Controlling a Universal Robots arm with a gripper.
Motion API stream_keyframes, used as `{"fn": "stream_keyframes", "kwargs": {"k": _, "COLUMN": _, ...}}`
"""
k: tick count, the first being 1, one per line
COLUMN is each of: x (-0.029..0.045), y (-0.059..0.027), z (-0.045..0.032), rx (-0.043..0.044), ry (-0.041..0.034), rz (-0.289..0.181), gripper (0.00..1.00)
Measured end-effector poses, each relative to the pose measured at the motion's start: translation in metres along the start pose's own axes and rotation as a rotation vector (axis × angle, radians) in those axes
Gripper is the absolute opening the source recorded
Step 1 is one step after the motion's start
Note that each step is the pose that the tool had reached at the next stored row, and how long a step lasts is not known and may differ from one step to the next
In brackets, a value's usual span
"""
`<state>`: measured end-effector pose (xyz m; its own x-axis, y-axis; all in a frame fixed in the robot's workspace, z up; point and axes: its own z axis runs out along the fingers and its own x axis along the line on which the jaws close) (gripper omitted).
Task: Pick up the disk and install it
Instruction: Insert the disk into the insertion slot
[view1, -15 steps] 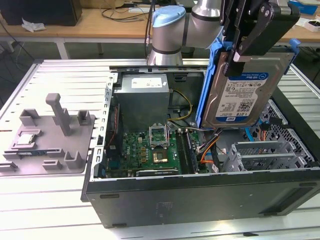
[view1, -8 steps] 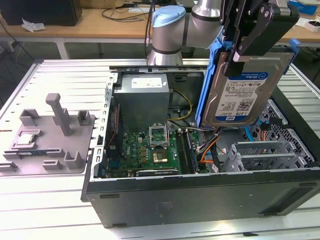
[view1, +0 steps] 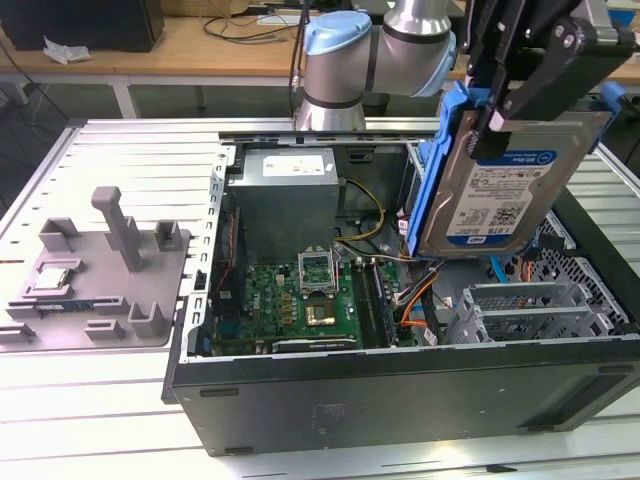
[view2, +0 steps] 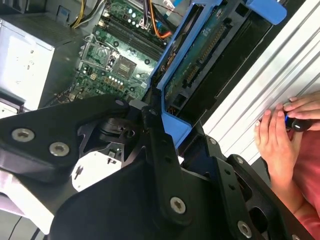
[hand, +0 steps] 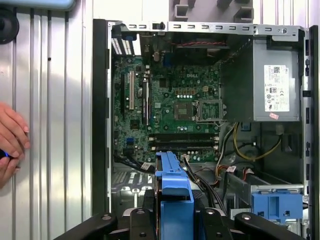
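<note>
My gripper (view1: 503, 118) is shut on the disk (view1: 500, 195), a silver hard drive with a white label and blue stripe, framed by a blue bracket (view1: 447, 150). The disk hangs on edge, slightly tilted, above the open computer case (view1: 400, 385), over its side at the exterior view's right, higher than the metal drive cage (view1: 530, 310). In the second wrist view the disk's green circuit-board underside (view2: 200, 55) and blue bracket (view2: 172, 70) run out from the black fingers (view2: 156, 145). In the first wrist view the bracket's edge (hand: 172, 185) sits between the finger links.
Inside the case lie the motherboard (view1: 300, 295), the grey power supply (view1: 285, 190), cables (view1: 415, 300) and a blue latch (hand: 277, 205). A grey fixture (view1: 100, 270) holding a small chip (view1: 50, 280) stands at the exterior view's left. A person's hand (view2: 275, 140) rests on the ribbed table beside the case.
</note>
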<state>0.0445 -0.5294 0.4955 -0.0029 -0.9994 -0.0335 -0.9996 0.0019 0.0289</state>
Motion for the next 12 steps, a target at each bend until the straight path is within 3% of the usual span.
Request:
{"fn": "stream_keyframes", "kwargs": {"k": 5, "x": 0.0058, "y": -0.0117, "z": -0.0001, "rx": 0.0, "ry": -0.0001, "rz": 0.0, "gripper": 0.36}}
{"fn": "stream_keyframes", "kwargs": {"k": 12, "x": 0.0164, "y": -0.0438, "z": -0.0007, "rx": 0.0, "ry": 0.0, "rz": 0.0, "gripper": 0.36}}
